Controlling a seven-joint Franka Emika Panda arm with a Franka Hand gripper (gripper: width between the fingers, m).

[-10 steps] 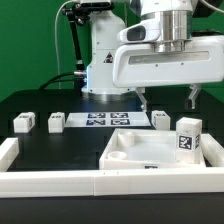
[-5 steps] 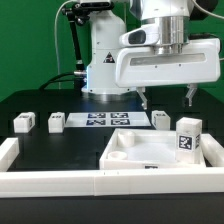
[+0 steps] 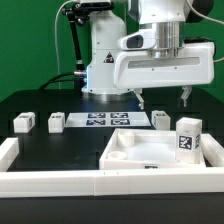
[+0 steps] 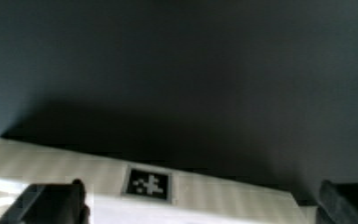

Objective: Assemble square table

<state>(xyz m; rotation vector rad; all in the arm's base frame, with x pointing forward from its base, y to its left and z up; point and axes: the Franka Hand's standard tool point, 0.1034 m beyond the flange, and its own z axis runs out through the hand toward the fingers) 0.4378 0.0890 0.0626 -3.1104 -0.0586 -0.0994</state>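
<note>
The square table's white slab [image 3: 150,152] lies with its raised rim up in the exterior view's right half. My gripper [image 3: 163,99] hangs open above its far edge, apart from it, with nothing between its fingers. Two small white legs [image 3: 22,122] [image 3: 56,122] lie at the exterior view's left. Another leg [image 3: 161,119] lies just behind the slab. A taller tagged leg [image 3: 188,136] stands upright at the slab's right corner. In the wrist view the slab's white rim with one tag [image 4: 151,184] lies under my gripper [image 4: 197,205], with both dark fingertips [image 4: 51,204] at the sides.
The marker board [image 3: 103,120] lies flat behind the slab, between the legs. Long white border rails [image 3: 50,183] run along the front and both sides of the black table. The robot's white base [image 3: 100,60] stands at the back.
My gripper has drifted a little toward the exterior view's left above the slab's far edge. It stays open, and the parts have not moved.
</note>
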